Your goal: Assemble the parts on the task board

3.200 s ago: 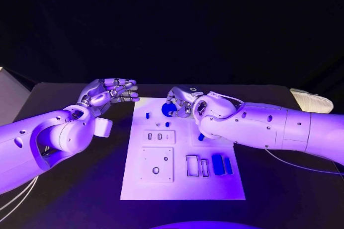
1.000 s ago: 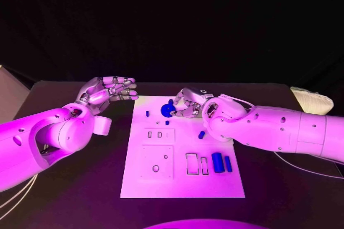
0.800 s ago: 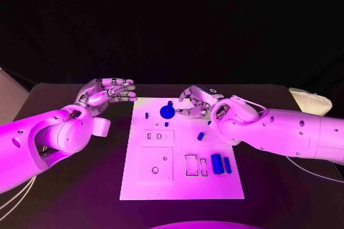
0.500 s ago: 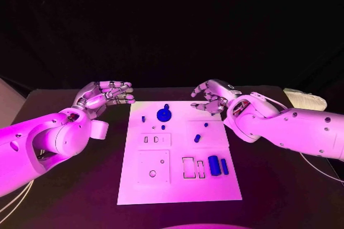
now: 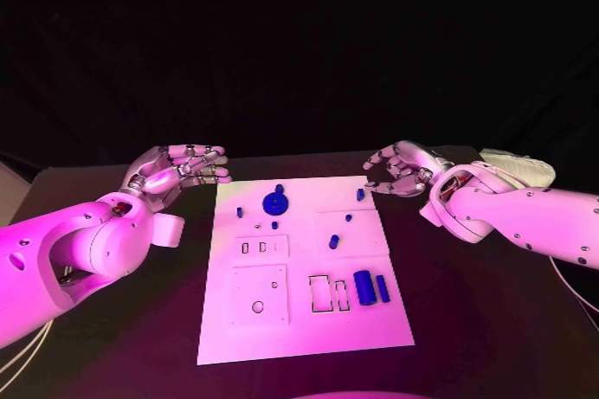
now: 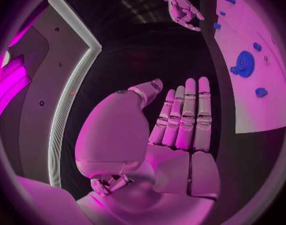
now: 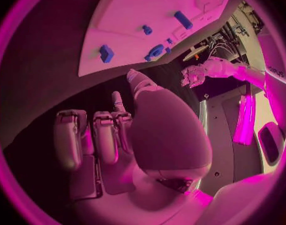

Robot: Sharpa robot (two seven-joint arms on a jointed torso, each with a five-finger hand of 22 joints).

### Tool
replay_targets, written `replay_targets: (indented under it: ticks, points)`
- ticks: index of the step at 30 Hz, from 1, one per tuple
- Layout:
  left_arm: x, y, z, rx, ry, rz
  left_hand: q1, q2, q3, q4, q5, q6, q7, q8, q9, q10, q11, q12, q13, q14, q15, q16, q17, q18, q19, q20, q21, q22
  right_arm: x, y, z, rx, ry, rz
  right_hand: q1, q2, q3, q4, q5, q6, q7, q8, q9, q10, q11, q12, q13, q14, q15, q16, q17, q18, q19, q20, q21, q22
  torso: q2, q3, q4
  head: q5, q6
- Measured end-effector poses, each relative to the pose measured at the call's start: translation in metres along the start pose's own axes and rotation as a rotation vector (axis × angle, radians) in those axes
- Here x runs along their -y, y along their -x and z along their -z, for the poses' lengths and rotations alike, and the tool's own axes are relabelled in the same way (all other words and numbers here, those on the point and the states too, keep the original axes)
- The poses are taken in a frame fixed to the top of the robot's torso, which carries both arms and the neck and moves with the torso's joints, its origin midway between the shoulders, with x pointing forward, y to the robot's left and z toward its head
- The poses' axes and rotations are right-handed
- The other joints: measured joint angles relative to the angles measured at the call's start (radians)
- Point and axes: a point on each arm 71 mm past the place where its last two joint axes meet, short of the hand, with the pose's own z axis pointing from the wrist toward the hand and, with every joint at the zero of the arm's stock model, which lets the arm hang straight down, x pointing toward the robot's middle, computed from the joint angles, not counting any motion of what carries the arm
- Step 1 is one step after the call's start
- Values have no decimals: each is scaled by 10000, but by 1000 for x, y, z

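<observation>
The white task board (image 5: pixel 305 338) lies in the middle of the black table. A round blue part (image 5: pixel 276 202) with a knob sits near the board's far end, with small blue pieces (image 5: pixel 240 213) (image 5: pixel 333 241) around it. Two longer blue blocks (image 5: pixel 363 286) lie toward the board's right side. My left hand (image 5: pixel 175 168) hovers beside the board's far left corner and holds nothing; its fingers (image 6: pixel 180 120) are stretched out side by side. My right hand (image 5: pixel 402 170) hangs off the far right corner, fingers loosely bent and empty (image 7: pixel 112 135). The round part (image 6: pixel 244 63) also shows in the left wrist view.
Rectangular recesses (image 5: pixel 261 246) (image 5: pixel 328 293) and a plate with a hole (image 5: pixel 259 293) mark the board's near half. A white object (image 5: pixel 518 167) lies at the table's far right, just behind my right arm.
My right hand has let go of the round blue part, which now sits on the board, and has drawn back to the right. The camera view has shifted. My left hand has barely moved.
</observation>
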Motion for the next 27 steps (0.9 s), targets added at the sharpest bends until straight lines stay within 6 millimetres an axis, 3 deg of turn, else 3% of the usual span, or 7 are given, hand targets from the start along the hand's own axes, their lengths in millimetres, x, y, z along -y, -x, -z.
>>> replay_targets:
  ticks: [5, 11, 27]
  points:
    - [0, 1, 0, 0, 4, 0, 0, 0, 10, -10, 0, 0, 0, 0, 0, 0, 0, 0, 0, 0, 0, 0, 9, 0, 0, 0, 0, 8, 10, -7, -3, -142, -105, -167, 51, -51, -196, 54, 0, -151, 43, -117, -33, 34, 35, -58, 0, -37, 36, 0, 0, -1, 0, 0, -52, 0, 7, 10, -12, -3, -29]
    - [-1, 1, 0, -14, 9, 5, 0, 0, 10, -10, 0, 0, 0, 0, -1, 0, 0, 0, 0, 0, 0, 0, 8, 1, 0, 0, 0, 7, 19, -14, -9, -294, -266, -215, 104, -100, -441, 109, 0, -194, 85, -214, -47, -1, 71, -58, 0, -14, 58, 0, 0, -2, 1, 73, -52, -1, 19, 4, 16, -46, -57]
    - [-1, 2, 0, -12, 18, -4, 0, 0, 10, -10, 0, 0, -1, 0, 7, 0, 0, 0, 0, 0, 0, 0, 7, 0, 0, 0, 0, 5, 22, -32, -12, -753, -392, -367, 262, 58, -571, 183, 101, -196, 87, -214, -36, -1, 71, -58, -1, -2, 71, 0, -1, -2, 1, 72, -52, 7, 117, 72, 86, -30, -96]
